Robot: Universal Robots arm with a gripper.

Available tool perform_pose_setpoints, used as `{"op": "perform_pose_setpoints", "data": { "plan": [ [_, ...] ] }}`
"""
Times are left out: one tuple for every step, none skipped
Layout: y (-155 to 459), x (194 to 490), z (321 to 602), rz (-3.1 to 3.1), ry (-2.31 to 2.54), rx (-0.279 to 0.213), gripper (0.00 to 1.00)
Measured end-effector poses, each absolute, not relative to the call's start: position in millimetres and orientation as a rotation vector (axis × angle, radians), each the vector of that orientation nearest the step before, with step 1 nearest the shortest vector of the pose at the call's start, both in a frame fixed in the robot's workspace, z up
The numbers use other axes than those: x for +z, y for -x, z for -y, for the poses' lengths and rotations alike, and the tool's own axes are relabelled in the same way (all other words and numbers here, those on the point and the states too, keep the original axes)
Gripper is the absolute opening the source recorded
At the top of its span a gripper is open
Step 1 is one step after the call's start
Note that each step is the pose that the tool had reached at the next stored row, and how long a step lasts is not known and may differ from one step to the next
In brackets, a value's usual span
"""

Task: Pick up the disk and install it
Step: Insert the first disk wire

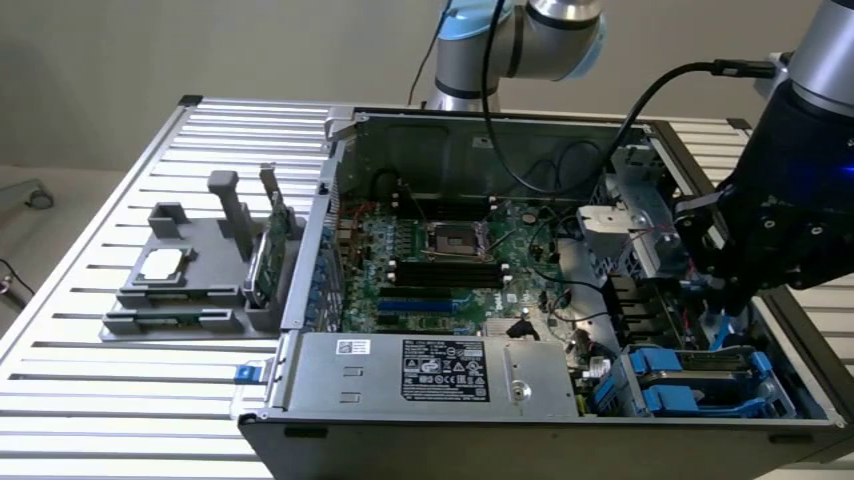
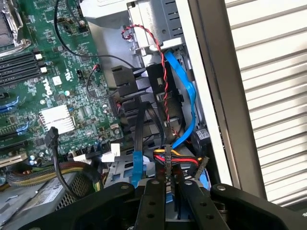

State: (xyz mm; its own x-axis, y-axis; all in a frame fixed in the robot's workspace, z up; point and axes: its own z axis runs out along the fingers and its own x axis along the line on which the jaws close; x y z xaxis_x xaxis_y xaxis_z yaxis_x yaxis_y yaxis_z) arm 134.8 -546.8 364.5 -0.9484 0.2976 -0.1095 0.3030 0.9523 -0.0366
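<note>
My gripper (image 1: 717,312) hangs over the drive bay (image 1: 701,385) in the near corner of the open computer case, on the exterior view's right. Below its fingers a blue flat cable hangs down beside the bay. In the wrist view the gripper (image 2: 170,194) has its two black fingers close together at the yellow, red and black wires, just above the bay's grey cage and blue carriers.
Red-black twisted wires (image 2: 165,86), a blue flat cable (image 2: 187,96) and black cables crowd the space beside the bay. The motherboard (image 1: 441,260) and power supply (image 1: 427,370) fill the case. A grey fixture (image 1: 187,280) with a green card stands on the slatted table.
</note>
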Motion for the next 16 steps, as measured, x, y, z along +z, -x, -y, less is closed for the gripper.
{"op": "perform_pose_setpoints", "data": {
  "plan": [
    [-134.8,364.7,546.8,-3.001,-0.470,-0.086,0.17],
    [-134.8,364.8,546.8,-2.998,-0.477,-0.097,0.17],
    [-134.7,364.8,546.9,-2.995,-0.483,-0.111,0.17],
    [-134.7,364.7,546.9,-2.992,-0.489,-0.128,0.17],
    [-134.7,364.8,546.9,-2.988,-0.493,-0.151,0.17],
    [-134.7,364.8,546.9,-2.984,-0.495,-0.173,0.17],
    [-134.7,364.7,547.0,-2.980,-0.497,-0.194,0.17],
    [-134.7,364.7,547.1,-2.977,-0.499,-0.214,0.17],
    [-134.7,364.7,547.2,-2.973,-0.501,-0.230,0.17],
    [-134.7,364.6,547.4,-2.971,-0.503,-0.242,0.17],
    [-134.7,364.5,547.8,-2.970,-0.505,-0.249,0.17],
    [-134.7,364.6,548.2,-2.970,-0.508,-0.255,0.17],
    [-134.7,364.6,548.9,-2.971,-0.510,-0.259,0.17],
    [-134.8,364.5,549.9,-2.974,-0.512,-0.262,0.17],
    [-134.7,364.4,551.2,-2.976,-0.513,-0.264,0.17],
    [-134.7,364.4,552.5,-2.980,-0.513,-0.267,0.17]
  ]
}}
